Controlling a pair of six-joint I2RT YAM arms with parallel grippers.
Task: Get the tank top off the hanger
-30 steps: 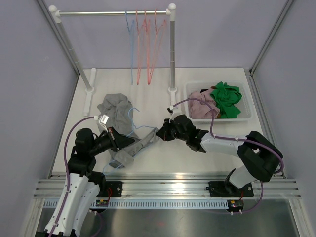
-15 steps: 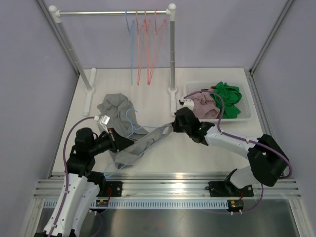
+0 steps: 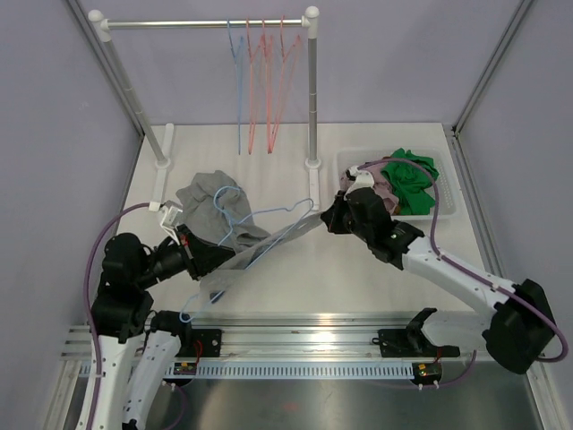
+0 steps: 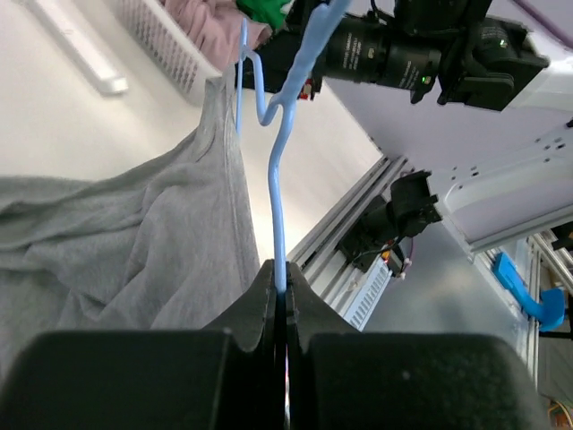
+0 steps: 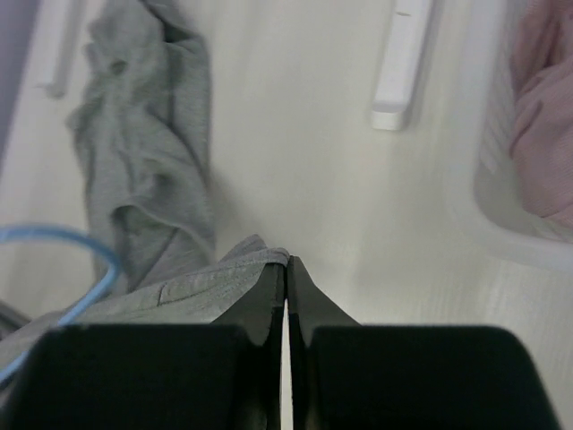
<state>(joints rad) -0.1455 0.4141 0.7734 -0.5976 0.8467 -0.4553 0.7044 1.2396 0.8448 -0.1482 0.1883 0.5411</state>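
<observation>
The left gripper (image 4: 281, 285) is fully closed. Its two black fingers pinch the thin light-blue wire hanger (image 4: 276, 179), a smooth rod with a kinked bend just above the grip. The right gripper (image 5: 286, 267) is also fully closed, clamped on a folded edge of the grey tank top (image 5: 148, 170).

The tank top is a soft, wrinkled knit. One band of it runs as a stretched strip from beside the left gripper to the right gripper, and the rest lies bunched on the white table (image 3: 313, 282) toward the left rear, with the hanger's curved wire crossing over it.

Just behind the right gripper stands a white slotted plastic basket (image 3: 445, 208) holding a pink garment (image 3: 380, 185) and a green garment (image 3: 412, 175), both crumpled. At the rear, a white tube rack (image 3: 311, 90) carries spare hangers (image 3: 264, 81) — thin blue and red wire.
</observation>
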